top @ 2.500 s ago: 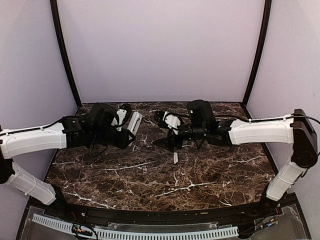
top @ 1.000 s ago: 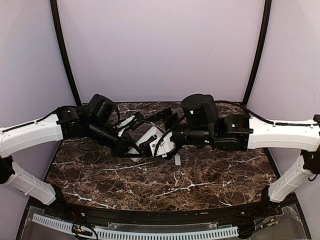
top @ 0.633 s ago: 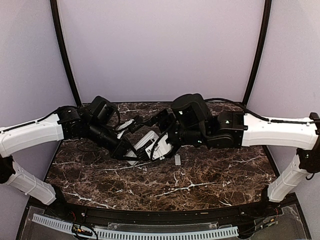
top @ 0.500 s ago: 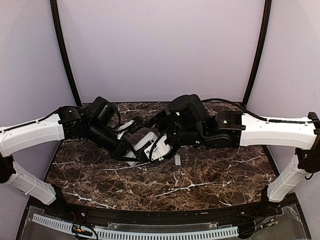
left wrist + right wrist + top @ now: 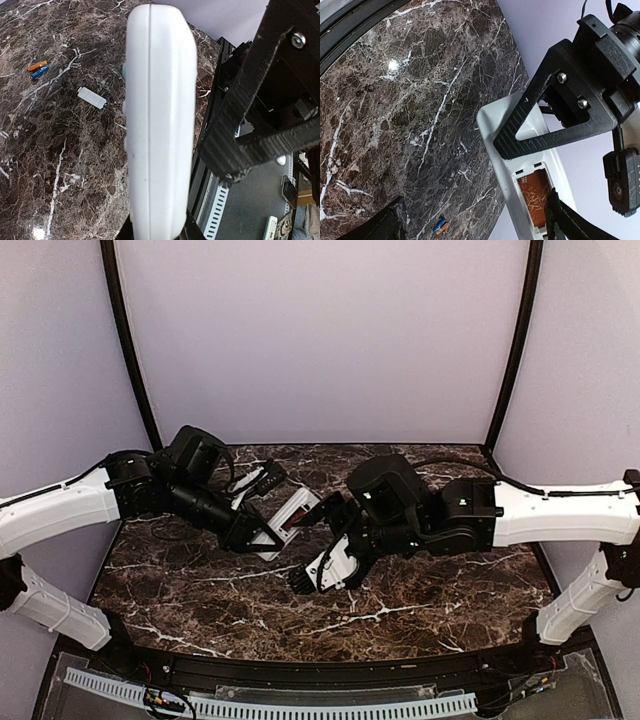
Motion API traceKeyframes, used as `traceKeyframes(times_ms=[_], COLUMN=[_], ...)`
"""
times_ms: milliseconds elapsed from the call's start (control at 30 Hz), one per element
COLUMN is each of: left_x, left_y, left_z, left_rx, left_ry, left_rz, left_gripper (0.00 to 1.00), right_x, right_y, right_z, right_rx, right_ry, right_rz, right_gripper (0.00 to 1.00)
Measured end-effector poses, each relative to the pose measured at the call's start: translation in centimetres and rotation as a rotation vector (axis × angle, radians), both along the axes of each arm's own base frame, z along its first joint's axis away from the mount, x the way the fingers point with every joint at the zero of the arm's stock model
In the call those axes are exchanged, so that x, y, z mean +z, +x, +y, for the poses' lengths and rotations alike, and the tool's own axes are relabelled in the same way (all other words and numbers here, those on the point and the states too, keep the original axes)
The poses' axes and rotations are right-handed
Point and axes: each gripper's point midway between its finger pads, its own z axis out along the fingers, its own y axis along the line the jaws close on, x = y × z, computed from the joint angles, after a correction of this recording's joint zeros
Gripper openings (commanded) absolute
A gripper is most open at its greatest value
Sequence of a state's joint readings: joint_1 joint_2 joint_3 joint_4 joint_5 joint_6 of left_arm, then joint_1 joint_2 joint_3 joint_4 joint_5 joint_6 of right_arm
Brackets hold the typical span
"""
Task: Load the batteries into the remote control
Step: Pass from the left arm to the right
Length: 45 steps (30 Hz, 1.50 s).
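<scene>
My left gripper (image 5: 272, 530) is shut on the white remote control (image 5: 296, 510) and holds it tilted above the table. The left wrist view shows the remote (image 5: 157, 120) edge-on between my jaws (image 5: 159, 227). In the right wrist view its back (image 5: 502, 125) faces the camera with the battery bay (image 5: 535, 192) open and orange-brown inside, and a left finger (image 5: 545, 120) lies across it. My right gripper (image 5: 322, 572) is open and empty, just below the remote (image 5: 475, 225). The orange and blue batteries (image 5: 37, 69) lie side by side on the table (image 5: 440, 226).
A small white battery cover (image 5: 92, 97) lies flat on the dark marble table (image 5: 430, 590), a little apart from the batteries. A black finger of the right gripper (image 5: 250, 125) shows close beside the remote in the left wrist view. The table's front rail (image 5: 300, 665) runs along the near edge.
My right gripper has pulled back from the remote toward the near side. My left gripper has drawn the remote slightly up and back, still holding it.
</scene>
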<state>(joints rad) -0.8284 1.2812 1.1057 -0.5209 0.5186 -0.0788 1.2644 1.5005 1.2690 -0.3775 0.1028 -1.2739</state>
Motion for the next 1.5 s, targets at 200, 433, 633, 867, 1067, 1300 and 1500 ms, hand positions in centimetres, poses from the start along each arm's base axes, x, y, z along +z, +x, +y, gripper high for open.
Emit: traceKeyframes(times_ms=[200,433,633,867,1067,1300,1500], left_x=[0.2,0.2,0.3,-0.1,-0.2,-1.0,-0.9], left_y=[-0.2,-0.2,-0.3,-0.4,-0.5,-0.3,-0.2], left_z=[-0.2,-0.3,-0.3,-0.3,-0.4,-0.3,-0.3], left_rx=[-0.013,-0.017,-0.022,-0.018,-0.025,-0.016,-0.019], left_ry=[-0.014,-0.018,-0.021,-0.011,-0.014,0.012,0.011], left_rz=[0.004,0.007,0.011,0.029,0.037,0.049,0.04], left_gripper=[0.0,0.0,0.0,0.0,0.0,0.0,0.0], right_x=[0.7,2.3,1.1,0.6,1.2,-0.1,0.0], right_y=[0.3,0.8,2.8,4.1,4.8,5.2,5.2], right_z=[-0.5,0.5,1.7,2.9,3.1,2.7,2.6], right_rx=[-0.031,-0.02,-0.042,-0.053,-0.064,-0.035,-0.038], right_ry=[0.038,0.103,0.064,0.03,0.025,-0.062,-0.074], right_rz=[-0.014,-0.071,-0.166,-0.218,-0.27,-0.346,-0.366], right_gripper=[0.98,0.99,0.95,0.76,0.51,0.31,0.18])
